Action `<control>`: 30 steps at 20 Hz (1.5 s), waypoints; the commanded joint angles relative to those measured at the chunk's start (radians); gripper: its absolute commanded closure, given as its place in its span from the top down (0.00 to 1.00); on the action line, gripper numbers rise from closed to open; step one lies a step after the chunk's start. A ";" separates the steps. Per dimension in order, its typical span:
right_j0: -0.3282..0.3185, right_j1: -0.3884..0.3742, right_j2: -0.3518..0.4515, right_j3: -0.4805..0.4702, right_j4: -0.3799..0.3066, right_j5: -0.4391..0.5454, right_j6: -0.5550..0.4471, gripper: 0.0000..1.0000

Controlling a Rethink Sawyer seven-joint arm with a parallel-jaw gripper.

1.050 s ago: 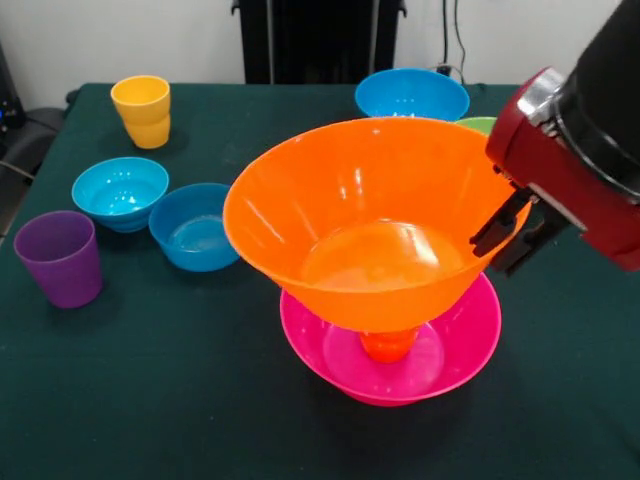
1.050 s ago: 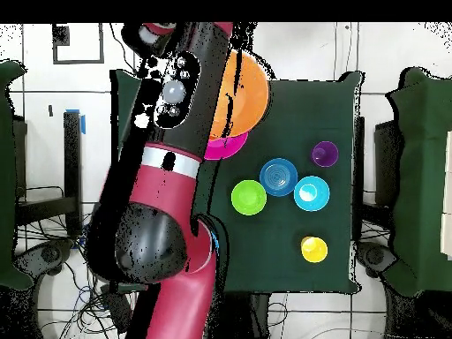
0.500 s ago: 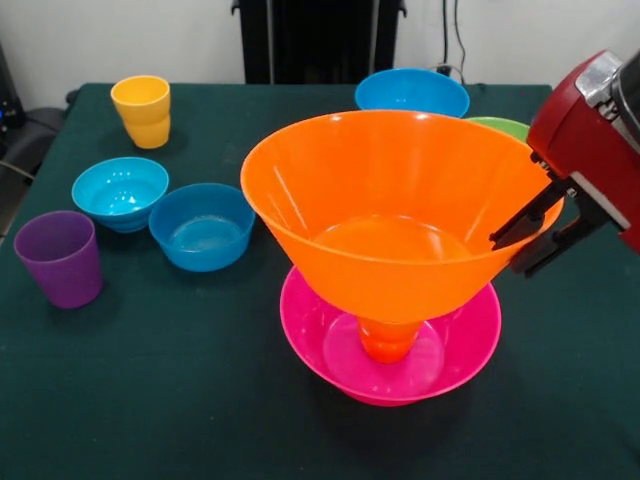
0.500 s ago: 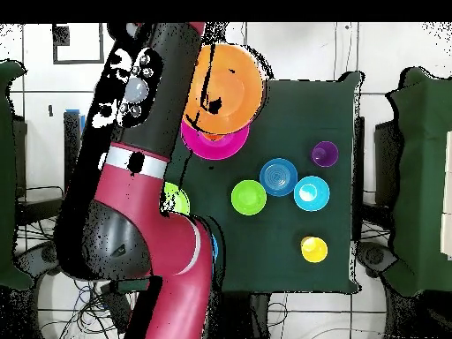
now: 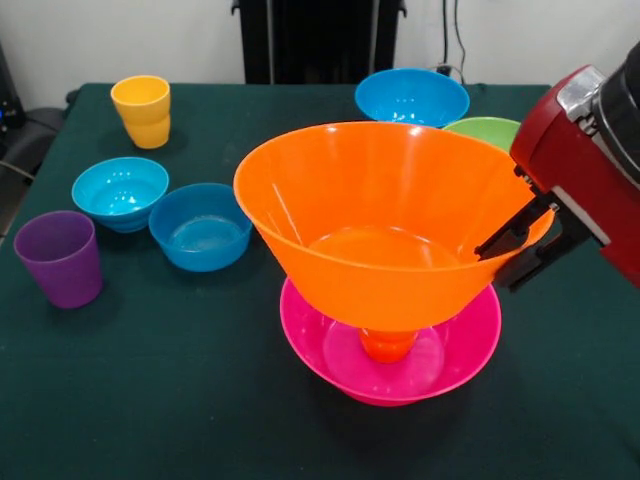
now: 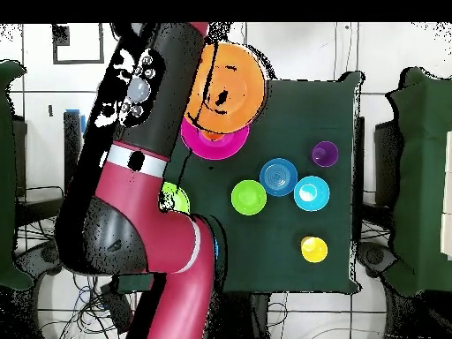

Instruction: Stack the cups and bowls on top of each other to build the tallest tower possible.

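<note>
In the front view the gripper pinches the rim of the orange bowl, one black finger inside the wall and one outside, so it is clenched on that bowl. The bowl hangs tilted above the pink bowl, which sits on the table toward its near edge. An orange cup stands in the pink bowl, and the orange bowl's base seems to rest on or just above it; whether they touch cannot be told. No green bowl shows inside the tower from here. A green bowl and a blue bowl lie behind, near the far edge. Toward the left edge stand a yellow cup, a cyan bowl, a second blue bowl and a purple cup.

In the overhead view the arm covers much of the table's side. The orange bowl overlaps the pink bowl at a table corner, its centre offset from the pink one's.

To do this step well, the bowl likely needs levelling and centring over the cup before the fingers let go. Released while tilted, it would probably slide off the cup. A slow, straight release and withdrawal should avoid dragging the rim.
</note>
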 commanded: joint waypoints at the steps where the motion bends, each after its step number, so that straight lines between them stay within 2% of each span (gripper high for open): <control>1: -0.037 0.056 -0.138 -0.018 0.065 -0.044 -0.196 0.00; 5: -0.034 0.073 -0.154 -0.013 0.093 -0.054 -0.166 0.00; 12: -0.030 0.110 -0.121 -0.013 0.105 -0.087 -0.132 0.00; 14: -0.033 0.112 -0.128 -0.015 0.123 -0.081 -0.130 0.00; 19: -0.025 0.109 -0.102 -0.016 0.107 -0.028 -0.116 0.00; 30: -0.034 0.091 -0.102 -0.024 0.117 0.025 -0.170 0.00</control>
